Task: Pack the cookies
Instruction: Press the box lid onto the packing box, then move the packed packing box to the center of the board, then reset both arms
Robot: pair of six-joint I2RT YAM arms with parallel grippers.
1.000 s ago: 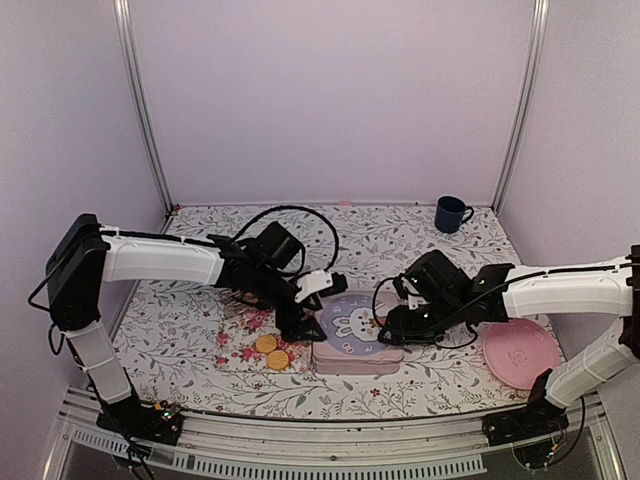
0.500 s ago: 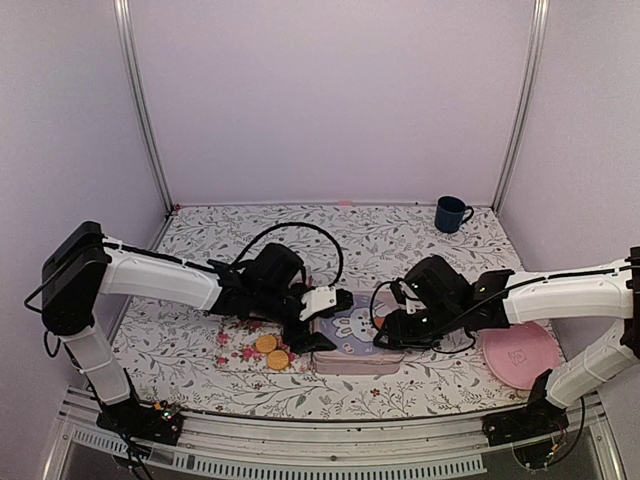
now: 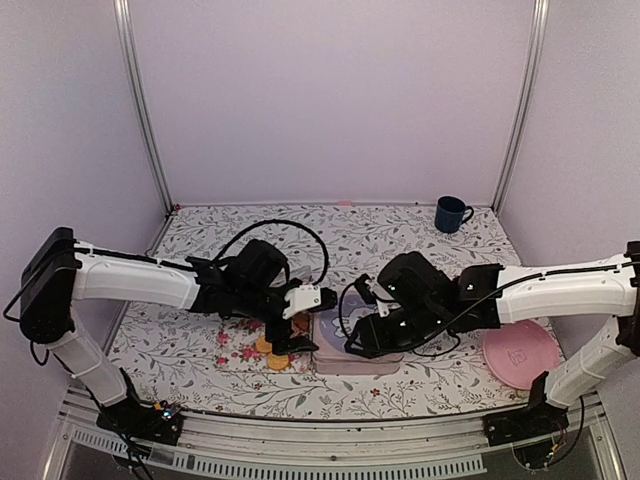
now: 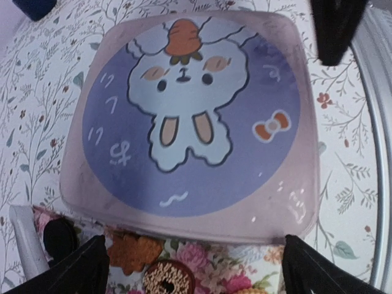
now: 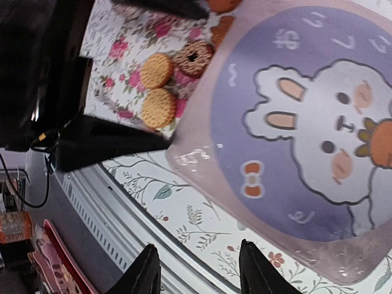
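Lid on box, left claw over cookies

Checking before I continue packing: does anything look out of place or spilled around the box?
Nothing spilled or damaged. One oddity: the rabbit lid appears to sit on the box while several cookies lie outside on the floral cloth beside it.

Walls: plain pale lilac panels on three sides | Corners: silvery metal uprights, left and right | Table: white cloth, leafy floral print | Near edge: ribbed metal rail | Light: soft and even
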